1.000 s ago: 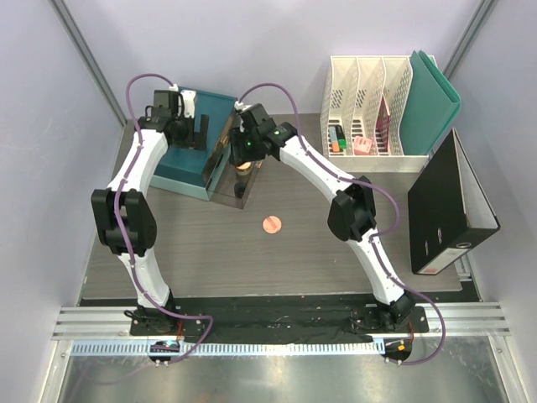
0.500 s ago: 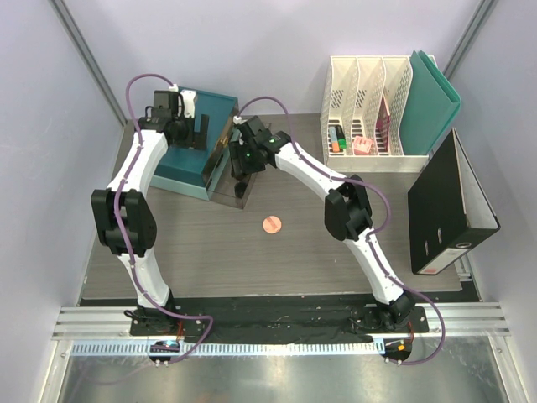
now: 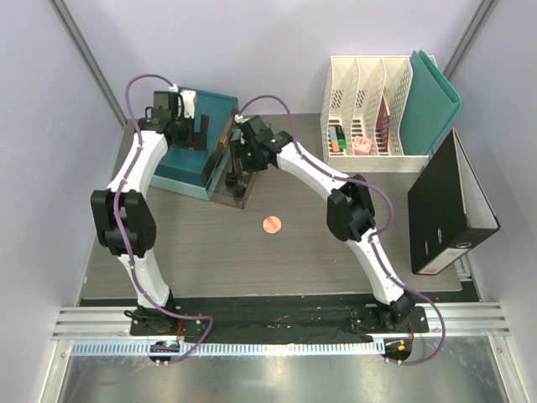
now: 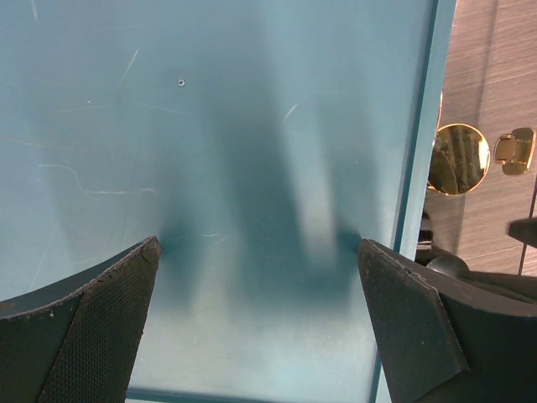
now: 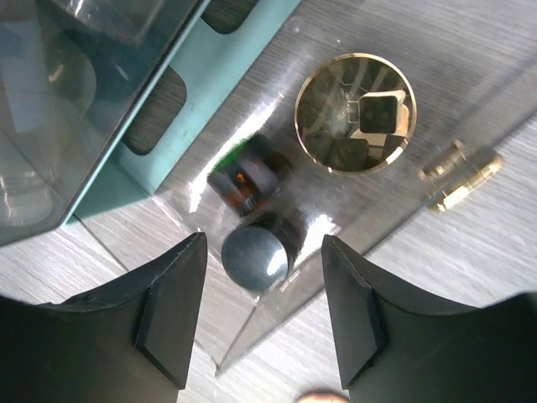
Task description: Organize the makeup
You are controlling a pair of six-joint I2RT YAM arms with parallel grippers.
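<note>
My right gripper (image 5: 263, 267) (image 3: 236, 177) is open and hangs over a clear acrylic case (image 3: 225, 195) next to the teal box (image 3: 191, 159). Inside the case, a small black-capped jar (image 5: 255, 259) stands right below the gap between my fingers. A brown jar (image 5: 249, 177) lies just beyond it, and a round gold lid (image 5: 355, 112) farther back. A round pink compact (image 3: 271, 224) lies alone on the table; its edge shows in the right wrist view (image 5: 323, 397). My left gripper (image 4: 258, 252) (image 3: 199, 134) is open and empty over the teal box (image 4: 218, 126).
White file holders (image 3: 369, 113) with markers and a pink thing stand at the back right, with a teal folder (image 3: 432, 101) leaning on them. A black binder (image 3: 449, 206) lies at the right. A gold clasp (image 5: 460, 180) sits on the case.
My right gripper has moved down and toward the near end of the clear case. A peach thing seen under it a second ago no longer shows. The left arm is still.
</note>
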